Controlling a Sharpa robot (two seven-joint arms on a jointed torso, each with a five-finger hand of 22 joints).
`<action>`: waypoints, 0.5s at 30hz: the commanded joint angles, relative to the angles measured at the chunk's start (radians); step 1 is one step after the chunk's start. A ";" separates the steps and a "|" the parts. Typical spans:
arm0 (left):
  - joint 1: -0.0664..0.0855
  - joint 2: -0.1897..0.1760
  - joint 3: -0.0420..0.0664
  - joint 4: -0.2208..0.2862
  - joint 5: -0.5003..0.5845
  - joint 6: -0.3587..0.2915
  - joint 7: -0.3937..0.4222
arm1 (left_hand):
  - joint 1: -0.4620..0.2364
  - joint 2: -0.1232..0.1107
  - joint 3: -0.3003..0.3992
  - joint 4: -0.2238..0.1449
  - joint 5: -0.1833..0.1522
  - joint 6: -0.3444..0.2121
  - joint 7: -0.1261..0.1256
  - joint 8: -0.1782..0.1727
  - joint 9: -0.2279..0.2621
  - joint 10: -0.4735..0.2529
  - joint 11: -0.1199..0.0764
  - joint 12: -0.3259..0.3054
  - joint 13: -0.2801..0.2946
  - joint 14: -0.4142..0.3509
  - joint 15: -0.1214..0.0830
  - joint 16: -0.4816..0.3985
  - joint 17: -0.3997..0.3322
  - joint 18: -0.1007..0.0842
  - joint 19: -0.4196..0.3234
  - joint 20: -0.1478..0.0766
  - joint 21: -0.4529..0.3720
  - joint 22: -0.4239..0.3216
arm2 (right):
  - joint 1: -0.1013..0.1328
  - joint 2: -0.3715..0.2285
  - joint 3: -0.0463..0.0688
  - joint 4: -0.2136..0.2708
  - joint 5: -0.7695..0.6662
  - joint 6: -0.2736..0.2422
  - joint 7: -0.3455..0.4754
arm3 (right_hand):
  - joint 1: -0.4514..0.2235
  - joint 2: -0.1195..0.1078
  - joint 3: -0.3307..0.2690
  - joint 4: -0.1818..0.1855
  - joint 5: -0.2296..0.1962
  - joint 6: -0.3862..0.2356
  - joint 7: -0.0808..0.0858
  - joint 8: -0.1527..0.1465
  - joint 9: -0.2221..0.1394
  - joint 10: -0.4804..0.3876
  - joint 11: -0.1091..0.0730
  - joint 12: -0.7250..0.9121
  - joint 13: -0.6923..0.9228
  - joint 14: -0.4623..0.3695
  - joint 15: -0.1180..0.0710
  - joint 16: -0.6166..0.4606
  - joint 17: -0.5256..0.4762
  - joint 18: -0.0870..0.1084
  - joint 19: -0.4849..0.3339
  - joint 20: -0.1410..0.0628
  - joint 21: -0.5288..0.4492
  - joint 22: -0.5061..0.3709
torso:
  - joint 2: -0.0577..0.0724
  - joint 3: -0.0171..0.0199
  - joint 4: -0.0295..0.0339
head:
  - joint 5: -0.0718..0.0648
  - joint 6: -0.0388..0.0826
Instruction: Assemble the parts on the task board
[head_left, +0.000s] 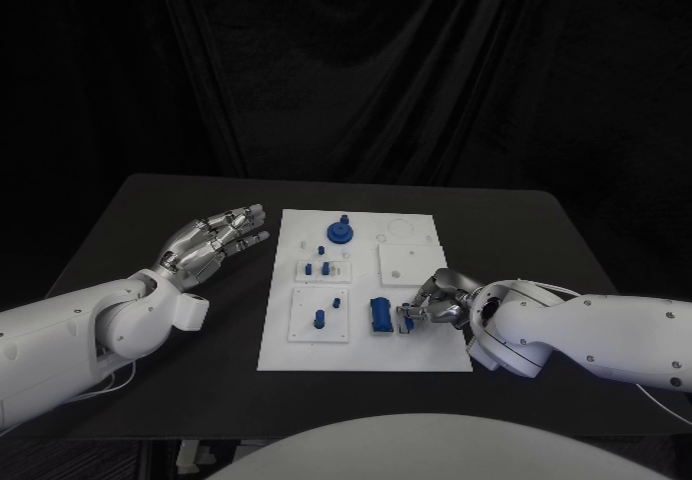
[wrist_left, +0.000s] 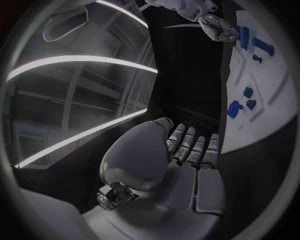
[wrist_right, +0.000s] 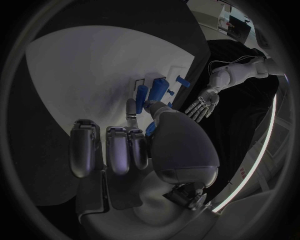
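At the near right edge of the task board (head_left: 418, 355), my right hand (head_left: 437, 303) has its fingers curled onto a small blue part (head_left: 408, 321), just beside a larger blue block (head_left: 379, 315). My left hand (head_left: 214, 240) lies empty, fingers spread, left of the board.

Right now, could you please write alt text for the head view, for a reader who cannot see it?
The robot's right hand pinches a blue part over the near right area of the white task board, beside a larger blue block. Its left hand hangs open left of the board, holding nothing. More blue parts stand farther back on the board.
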 joint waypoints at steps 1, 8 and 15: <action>-0.002 0.002 0.001 0.002 0.001 0.015 0.008 | 0.009 0.001 0.005 -0.001 0.006 0.003 0.064 0.004 0.001 0.004 0.001 0.004 0.001 0.002 0.003 0.005 0.001 -0.008 0.006 0.001 0.004 0.001 | -0.005 0.003 0.000 -0.004 0.006 0.020 -0.012 | -0.022 -0.001 0.004 0.008 -0.026 -0.007 0.002 -0.004 -0.002 0.106 0.004 0.003 0.263 0.084 0.001 0.001 0.159 -0.011 0.053 0.004 -0.003 0.216 | -0.001 0.0000 -0.0011 | 0.001 0.000; -0.002 0.000 0.001 0.002 0.001 0.015 0.007 | 0.009 0.001 0.005 -0.001 0.006 0.003 0.064 0.004 0.001 0.004 0.001 0.004 0.001 0.002 0.003 0.005 0.001 -0.008 0.006 0.001 0.004 0.001 | -0.007 0.008 0.000 -0.004 0.002 0.027 -0.016 | -0.044 -0.002 0.001 0.020 -0.114 -0.008 0.004 -0.006 -0.006 0.106 0.005 0.003 0.263 0.084 0.002 0.001 0.158 -0.011 0.052 0.006 -0.004 0.215 | -0.001 0.0002 -0.0005 | 0.002 0.000; -0.002 0.001 0.001 0.001 0.001 0.016 0.006 | 0.011 0.001 0.007 0.000 0.006 0.003 0.064 0.004 0.001 0.004 0.000 0.002 0.001 0.001 0.003 0.005 0.001 -0.008 0.005 0.000 0.003 0.001 | -0.008 0.011 0.000 -0.007 -0.006 0.026 -0.020 | -0.076 -0.004 -0.019 0.045 -0.216 -0.006 0.006 -0.006 -0.011 0.106 0.008 0.003 0.263 0.083 0.004 0.000 0.156 -0.010 0.051 0.008 -0.005 0.215 | -0.001 0.0001 0.0002 | 0.001 0.000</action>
